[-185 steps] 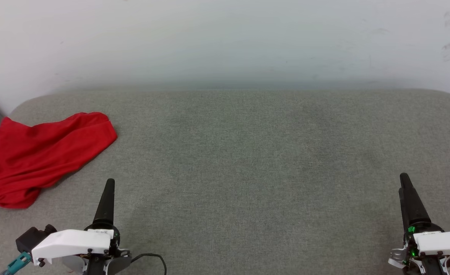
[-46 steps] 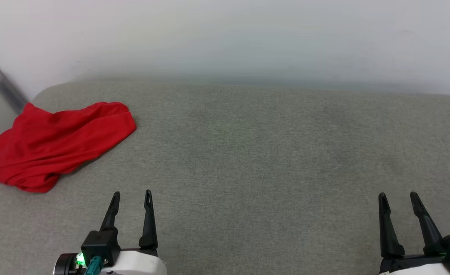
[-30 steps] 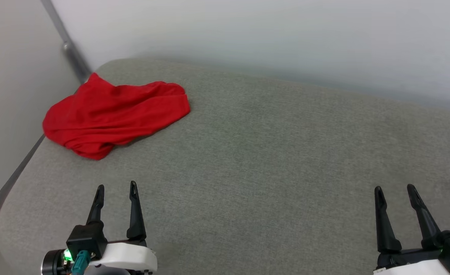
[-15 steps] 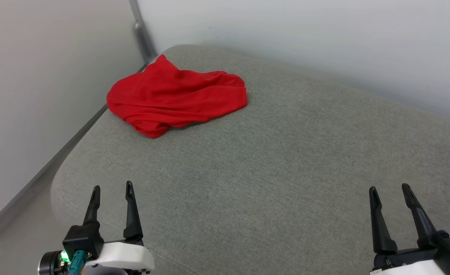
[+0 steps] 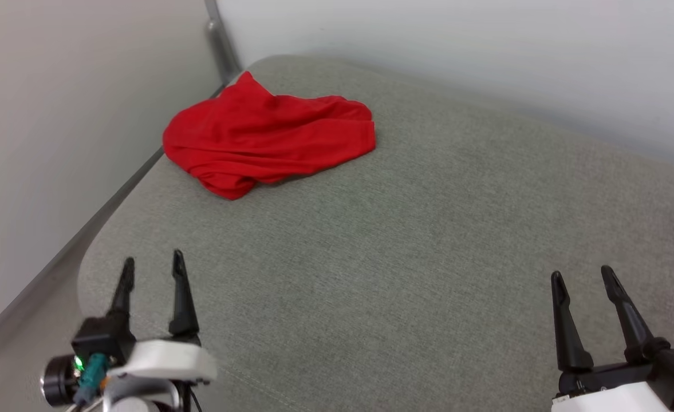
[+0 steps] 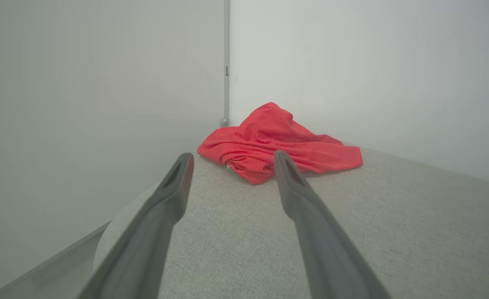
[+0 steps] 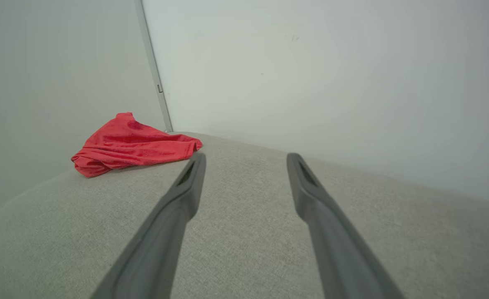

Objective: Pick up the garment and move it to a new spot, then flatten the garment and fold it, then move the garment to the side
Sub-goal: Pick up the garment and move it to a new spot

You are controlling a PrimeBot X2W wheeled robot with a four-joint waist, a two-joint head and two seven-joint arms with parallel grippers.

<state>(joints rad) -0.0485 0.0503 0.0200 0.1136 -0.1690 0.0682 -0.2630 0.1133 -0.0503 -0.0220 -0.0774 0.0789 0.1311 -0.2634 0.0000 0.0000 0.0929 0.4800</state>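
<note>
Left gripper [image 5: 153,257] is spread wide with nothing in it, and the right gripper [image 5: 581,272] is the same, released and empty. Both are held well up over the grey woven upholstered pad [image 5: 428,229], well apart from the grey metal corner strip [image 5: 219,34] where the two pale walls [image 5: 56,114] meet.

The crumpled red knit garment [image 5: 268,137] sits right at the foot of that strip. One peak of it pokes up toward the strip and the rest slumps away from it across the pad. Only plain red cloth shows, no lettering or sleeves that I can make out.

So I reckon the step in hand is the reach and grab. The left arm is the one nearer the strip, and its wrist view already has the heap lined up between the fingers, so I'd go in with that one.

- Keep the jaws wide on the way in.
- Aim for the fat rolled fold at the end of the heap farthest from the strip.
- Press the tips a little into the pad so they get under a few layers.
- Come in from the open pad side, because the walls crowd the strip.
- Lift straight up before carrying, or it'll probably drag.
</note>
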